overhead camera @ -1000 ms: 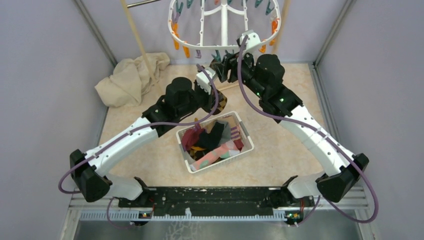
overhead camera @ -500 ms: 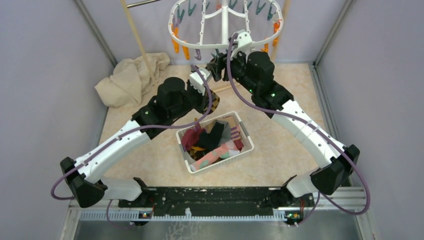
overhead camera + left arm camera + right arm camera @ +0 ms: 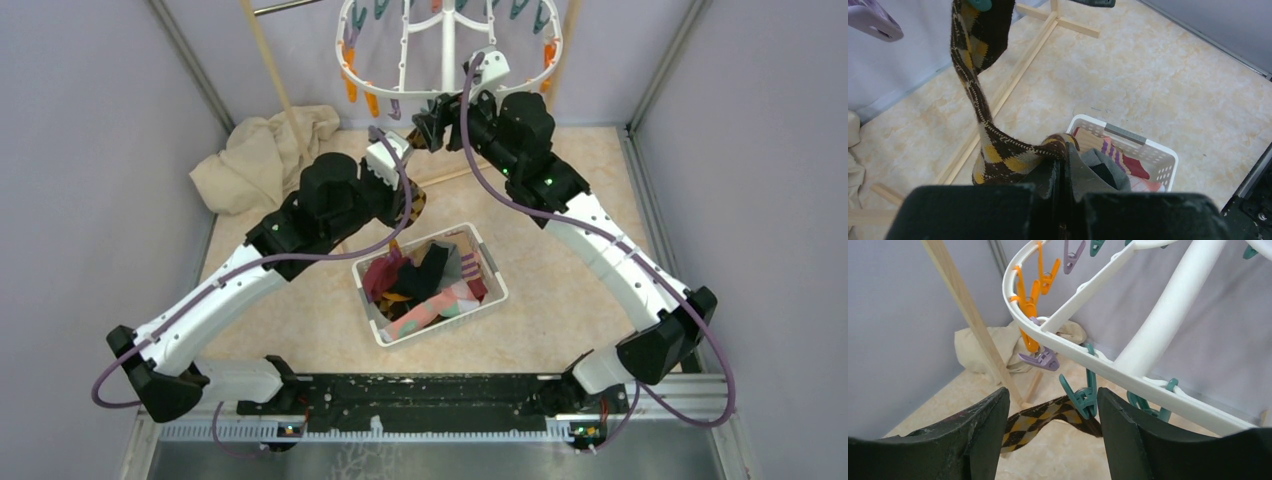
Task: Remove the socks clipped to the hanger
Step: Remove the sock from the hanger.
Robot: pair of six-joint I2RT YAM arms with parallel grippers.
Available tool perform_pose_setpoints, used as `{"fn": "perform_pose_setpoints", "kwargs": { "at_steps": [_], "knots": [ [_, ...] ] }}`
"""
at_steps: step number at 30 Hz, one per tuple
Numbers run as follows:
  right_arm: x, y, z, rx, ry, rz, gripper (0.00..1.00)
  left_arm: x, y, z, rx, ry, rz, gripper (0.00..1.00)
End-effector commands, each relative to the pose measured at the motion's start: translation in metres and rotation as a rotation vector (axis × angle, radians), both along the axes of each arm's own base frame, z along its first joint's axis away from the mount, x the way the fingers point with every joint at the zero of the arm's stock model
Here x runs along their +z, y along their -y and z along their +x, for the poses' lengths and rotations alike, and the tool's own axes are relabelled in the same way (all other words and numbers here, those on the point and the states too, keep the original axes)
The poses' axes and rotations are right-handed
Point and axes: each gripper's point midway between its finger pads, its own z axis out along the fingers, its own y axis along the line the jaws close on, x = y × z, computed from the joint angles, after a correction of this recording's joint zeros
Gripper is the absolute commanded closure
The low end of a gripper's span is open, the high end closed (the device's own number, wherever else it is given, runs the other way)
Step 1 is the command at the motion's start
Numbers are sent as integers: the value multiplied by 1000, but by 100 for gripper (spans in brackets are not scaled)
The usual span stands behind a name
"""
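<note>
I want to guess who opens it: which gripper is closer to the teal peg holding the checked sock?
Right. The right gripper, jaws open, is just before the teal peg; the left gripper pinches the checked sock lower down.

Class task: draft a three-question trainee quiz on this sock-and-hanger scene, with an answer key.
1. True or false: the left tool is shut on the argyle sock.
2. What colour is the peg clipping that sock? A orange, B teal, C purple.
3. Complete: near the hanger, the right tool is ____.
Key: 1 true; 2 B; 3 open.
</note>
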Motion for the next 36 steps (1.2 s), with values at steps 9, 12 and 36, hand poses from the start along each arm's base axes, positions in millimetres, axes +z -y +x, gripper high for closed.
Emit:
{"fn": "perform_pose_setpoints", "kwargs": {
  "at_steps": [9, 12, 36],
  "knots": [
    [29, 7, 3, 50, 31, 108, 34, 53, -16, -9, 20, 73, -51, 99],
    [28, 6, 6, 52, 29, 112, 34, 57, -17, -10, 17, 78, -55, 98],
    [24, -2, 23, 64, 32, 129, 30, 69, -23, -15, 17, 91, -70, 98]
  ]
}}
